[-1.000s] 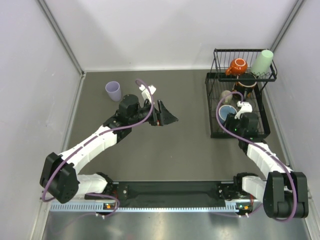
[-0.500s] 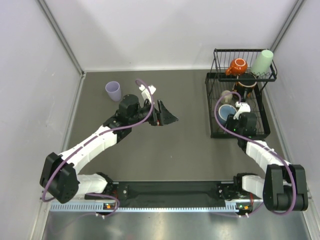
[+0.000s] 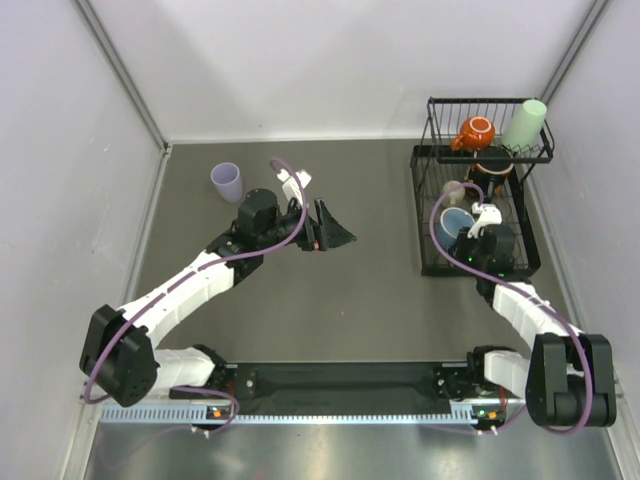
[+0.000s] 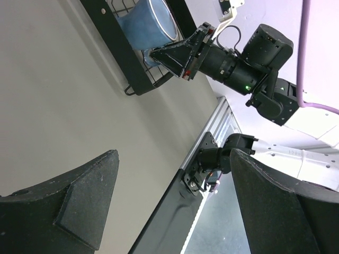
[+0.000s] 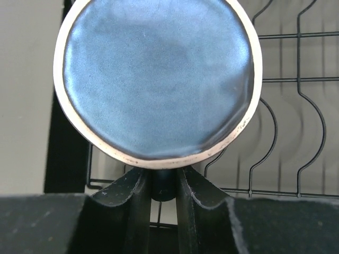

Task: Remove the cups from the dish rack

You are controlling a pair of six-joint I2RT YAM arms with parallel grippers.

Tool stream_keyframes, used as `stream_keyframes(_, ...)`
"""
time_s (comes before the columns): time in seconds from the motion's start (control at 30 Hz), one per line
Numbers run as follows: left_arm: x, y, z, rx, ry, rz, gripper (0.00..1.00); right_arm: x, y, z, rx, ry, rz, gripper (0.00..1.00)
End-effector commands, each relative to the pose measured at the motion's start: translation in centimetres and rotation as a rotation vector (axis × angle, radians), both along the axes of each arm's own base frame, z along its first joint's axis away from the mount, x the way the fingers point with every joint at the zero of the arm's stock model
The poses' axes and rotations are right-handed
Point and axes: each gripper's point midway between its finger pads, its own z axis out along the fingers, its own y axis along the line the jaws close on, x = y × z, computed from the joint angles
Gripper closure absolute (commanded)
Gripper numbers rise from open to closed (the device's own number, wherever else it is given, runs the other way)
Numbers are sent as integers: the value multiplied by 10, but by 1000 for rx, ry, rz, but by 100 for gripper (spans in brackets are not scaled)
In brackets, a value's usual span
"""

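The black wire dish rack [image 3: 420, 205] stands at the far right. Its lower tier holds the blue mug [image 3: 452, 222] and the small beige mug [image 3: 455, 189]. The black floral mug [image 3: 492, 170] sits behind them. The raised basket holds the small orange mug [image 3: 474, 131] and the pale green tumbler [image 3: 525, 124]. The lavender tumbler [image 3: 227, 182] stands on the table at the far left. My right gripper [image 5: 163, 185] is shut on the dark handle of the blue mug [image 5: 159, 79] inside the rack [image 5: 296, 106]. My left gripper [image 3: 338, 237] is open and empty over the middle of the table.
Grey walls close in the table on the left, right and far sides. The left wrist view shows the rack's black frame [image 4: 114, 47], the blue mug [image 4: 151, 26] and my right gripper [image 4: 159, 53] at it. The arms' base rail [image 3: 340, 385] runs along the near edge.
My right wrist has barely moved at the blue mug. The left arm and the cups have not moved.
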Motion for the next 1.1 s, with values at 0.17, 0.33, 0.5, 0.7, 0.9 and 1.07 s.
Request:
stream_keyframes(0.17, 5, -2, 34, -35, -80, 11, 9, 17, 4, 67, 54, -187, -7, 100)
stream_keyframes(0.33, 5, -2, 37, -32, -76, 13, 9, 13, 0, 97, 67, -263, -48, 100)
stream_keyframes(0.5, 6, -1, 40, -38, -74, 21, 9, 8, -9, 113, 57, -267, -99, 100)
stream_keyframes(0.7, 7, 0, 44, -27, -77, 28, 9, 0, -10, 136, 86, -301, -134, 100)
stream_keyframes(0.9, 7, -1, 60, -40, -99, 20, 8, -9, 2, 159, 156, -324, -103, 100)
stream_keyframes(1.07, 2, -4, 62, -71, -70, -4, 8, -15, 30, 183, 325, -386, -10, 100)
